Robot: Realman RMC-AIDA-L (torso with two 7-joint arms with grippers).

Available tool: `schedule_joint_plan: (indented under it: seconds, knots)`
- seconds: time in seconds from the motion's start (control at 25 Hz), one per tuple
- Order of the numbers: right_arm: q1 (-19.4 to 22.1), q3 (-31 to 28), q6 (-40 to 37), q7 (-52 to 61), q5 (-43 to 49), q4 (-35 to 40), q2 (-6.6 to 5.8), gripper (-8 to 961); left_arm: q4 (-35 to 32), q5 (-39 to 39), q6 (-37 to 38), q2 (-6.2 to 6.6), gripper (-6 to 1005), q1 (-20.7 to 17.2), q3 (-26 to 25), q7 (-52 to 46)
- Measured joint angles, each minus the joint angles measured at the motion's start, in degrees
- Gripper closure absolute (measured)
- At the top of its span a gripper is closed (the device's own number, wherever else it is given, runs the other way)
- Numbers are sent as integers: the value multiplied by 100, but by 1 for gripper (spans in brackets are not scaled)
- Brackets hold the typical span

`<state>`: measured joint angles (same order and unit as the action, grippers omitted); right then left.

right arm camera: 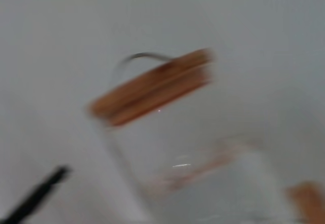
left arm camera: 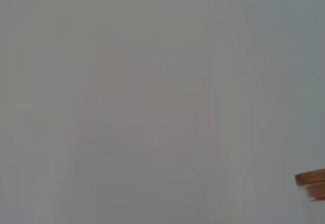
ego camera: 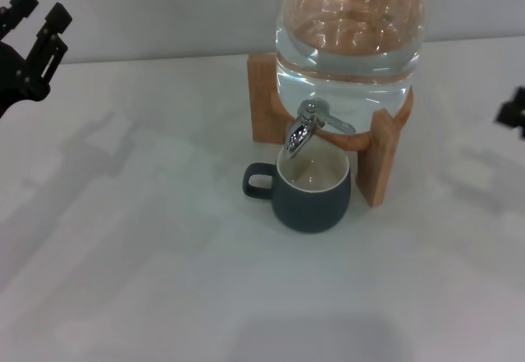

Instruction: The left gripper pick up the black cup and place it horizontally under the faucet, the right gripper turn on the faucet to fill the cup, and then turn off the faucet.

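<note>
The black cup (ego camera: 312,191) stands upright on the white table, right under the faucet (ego camera: 302,130), with its loop handle pointing toward the left arm's side. Its cream inside shows. The chrome faucet is fixed to the large clear glass water jar (ego camera: 349,38), which holds water. My left gripper (ego camera: 37,16) is open and empty at the far left, raised and well away from the cup. Only a black bit of my right gripper (ego camera: 513,114) shows at the right edge, away from the faucet. The jar with its wooden lid (right arm camera: 152,87) shows blurred in the right wrist view.
The jar rests on a wooden stand (ego camera: 384,161) whose legs flank the cup at the back and right. A corner of wood (left arm camera: 311,182) shows in the left wrist view. White table (ego camera: 148,280) spreads to the left and front.
</note>
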<state>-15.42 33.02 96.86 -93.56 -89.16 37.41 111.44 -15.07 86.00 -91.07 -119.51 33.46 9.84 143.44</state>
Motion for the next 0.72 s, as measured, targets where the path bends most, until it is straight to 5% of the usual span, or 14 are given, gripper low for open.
schedule_joint_plan:
  seconds: [0.32,0.72]
  knots:
    - [-403,867,423,230,-7,96,334,111,-254,180,-33,-11,554,-86,3,-198]
    - [-895,1444,3,66,-16,-469,380,111,-301,271,-183,-20,549,-194,13,-244]
